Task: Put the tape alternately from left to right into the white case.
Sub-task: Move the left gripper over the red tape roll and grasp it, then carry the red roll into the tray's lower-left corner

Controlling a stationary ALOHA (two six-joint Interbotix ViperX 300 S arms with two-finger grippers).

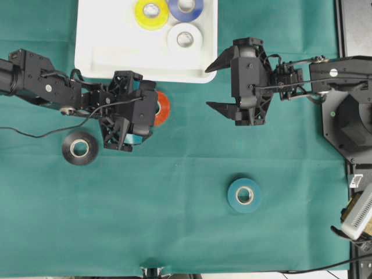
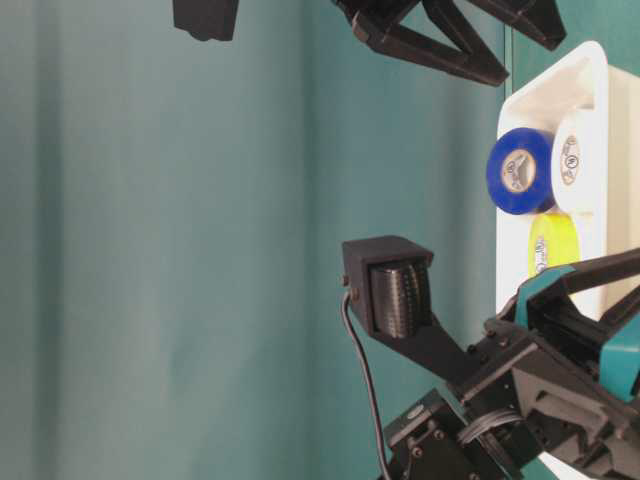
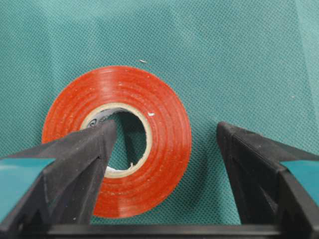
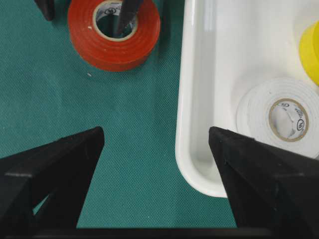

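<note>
Three rolls (yellow (image 1: 151, 13), blue (image 1: 186, 8), white (image 1: 185, 38)) are seen inside the white case (image 1: 116, 55). From the left: the black roll (image 1: 79, 147) is on the cloth; the left gripper (image 3: 167, 144) is spread wide over the red-orange roll (image 3: 117, 142), one finger (image 3: 94, 149) in its core, nothing clamped. The teal roll (image 1: 243, 195) lies apart. The right gripper (image 1: 216, 86) is wide open, empty.

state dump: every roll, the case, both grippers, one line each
red-orange roll: flat on cloth, outside the case, one left finger in its core
black roll: flat on cloth, untouched
teal roll: flat on cloth, untouched
yellow roll: in case
blue roll: in case
white roll: in case
white case: holds three rolls
left gripper: open, straddling red-orange roll's wall
right gripper: open, empty
</note>
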